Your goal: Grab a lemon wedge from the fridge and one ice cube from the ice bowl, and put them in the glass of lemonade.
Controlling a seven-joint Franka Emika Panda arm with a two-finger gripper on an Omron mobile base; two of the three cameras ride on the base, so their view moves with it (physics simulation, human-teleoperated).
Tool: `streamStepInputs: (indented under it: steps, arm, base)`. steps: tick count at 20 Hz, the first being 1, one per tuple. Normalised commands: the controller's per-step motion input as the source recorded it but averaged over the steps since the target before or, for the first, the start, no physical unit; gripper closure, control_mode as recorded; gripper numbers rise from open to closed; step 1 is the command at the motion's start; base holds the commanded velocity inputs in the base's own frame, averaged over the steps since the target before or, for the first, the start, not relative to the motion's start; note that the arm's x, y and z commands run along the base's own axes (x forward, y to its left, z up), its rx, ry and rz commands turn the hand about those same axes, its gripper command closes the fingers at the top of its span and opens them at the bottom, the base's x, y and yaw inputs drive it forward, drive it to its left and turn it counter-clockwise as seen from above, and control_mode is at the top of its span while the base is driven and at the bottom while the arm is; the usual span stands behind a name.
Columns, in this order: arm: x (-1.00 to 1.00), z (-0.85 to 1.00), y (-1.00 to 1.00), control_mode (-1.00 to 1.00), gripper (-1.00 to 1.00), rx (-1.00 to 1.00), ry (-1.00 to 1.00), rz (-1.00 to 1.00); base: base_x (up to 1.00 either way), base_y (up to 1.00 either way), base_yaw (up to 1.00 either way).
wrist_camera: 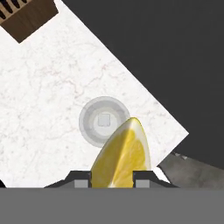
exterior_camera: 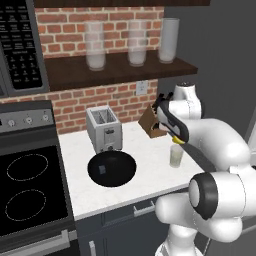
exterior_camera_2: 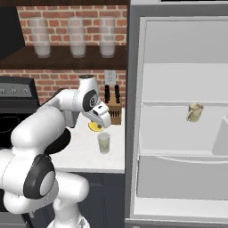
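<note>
My gripper (wrist_camera: 112, 178) is shut on the lemon wedge (wrist_camera: 122, 151), a yellow chunk standing up between the fingertips. It hangs just above the glass of lemonade (wrist_camera: 92, 127), which stands on the white counter near its right edge. A small pale square shows at the glass's centre. From the left base view, the gripper (exterior_camera: 176, 141) hovers over the glass (exterior_camera: 176, 157); the right base view shows the wedge (exterior_camera_2: 95, 127) over the glass (exterior_camera_2: 103, 143). The black ice bowl (exterior_camera: 125, 172) holds an ice cube (exterior_camera: 102, 170). The fridge (exterior_camera_2: 178, 84) stands open on the right.
A toaster (exterior_camera: 104, 129) stands behind the bowl and a knife block (exterior_camera: 151, 125) behind the glass. The stove top (exterior_camera: 27, 190) lies to the left under the microwave (exterior_camera: 20, 45). Frosted glasses (exterior_camera: 95, 45) line the wall shelf. A small jar (exterior_camera_2: 194, 112) sits on a fridge shelf.
</note>
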Motion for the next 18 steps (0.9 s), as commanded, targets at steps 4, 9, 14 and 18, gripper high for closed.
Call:
streamStepInputs:
  steps: [4, 9, 14, 18]
  arm:
    - [0.03, -0.15, 0.00, -1.00, 1.00, 0.00, 0.00, 0.00]
    - [0.07, -0.14, 0.00, -1.00, 1.00, 0.00, 0.00, 0.00]
    - [0.16, -0.05, 0.00, -1.00, 1.00, 0.00, -0.01, 0.00]
    - [0.18, 0.00, 0.00, -1.00, 1.00, 0.00, -0.03, 0.01]
  base:
    - [0.00, 0.00, 0.00]
    - [0.00, 0.00, 0.00]
    - [0.00, 0.00, 0.00]
    - [0.00, 0.00, 0.00]
